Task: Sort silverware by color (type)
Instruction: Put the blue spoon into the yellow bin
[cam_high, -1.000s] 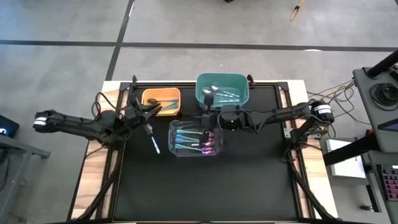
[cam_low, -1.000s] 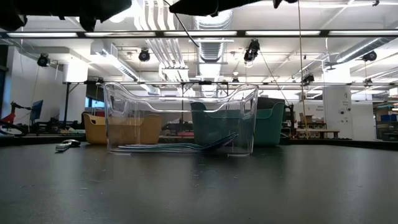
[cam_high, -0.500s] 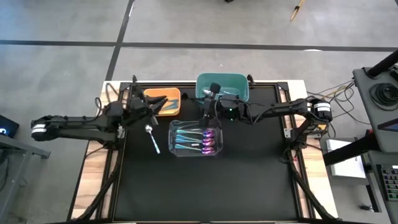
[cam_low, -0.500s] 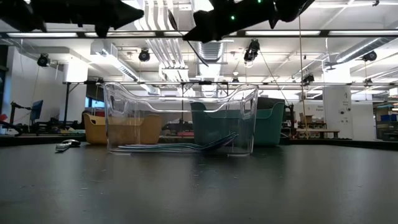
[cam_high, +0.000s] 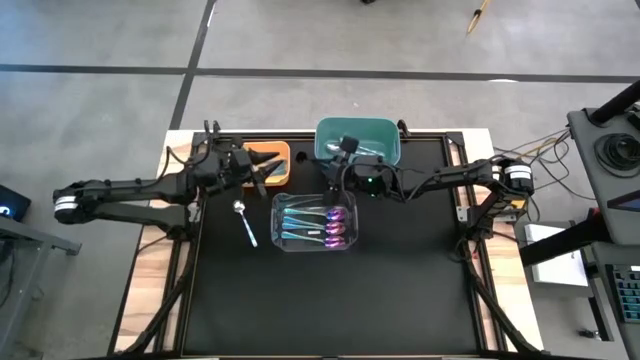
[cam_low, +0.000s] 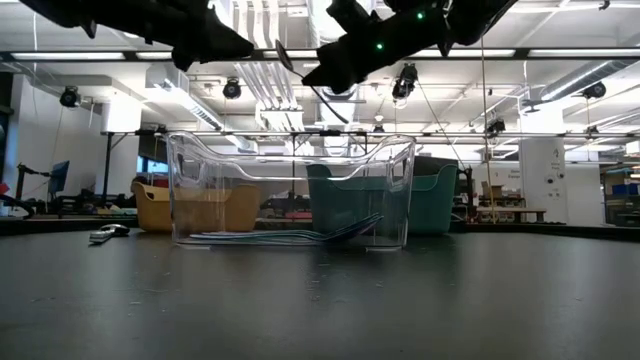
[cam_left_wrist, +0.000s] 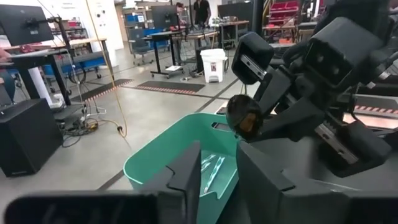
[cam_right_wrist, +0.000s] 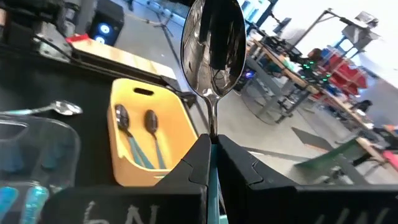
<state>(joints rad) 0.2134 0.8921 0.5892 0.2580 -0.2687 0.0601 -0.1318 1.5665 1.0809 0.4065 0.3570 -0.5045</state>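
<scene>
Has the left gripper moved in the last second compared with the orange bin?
Yes. In the high view the left gripper now sits over the orange bin; a second ago it hung just in front of it, nearer the clear bin.

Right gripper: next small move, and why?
Probably hold the spoon out to the left gripper for a handover. The right gripper is shut on a dark-bowled spoon near the teal bin's edge, and silver spoons already lie in it; the yellow bin holds dark-bowled ones.
</scene>
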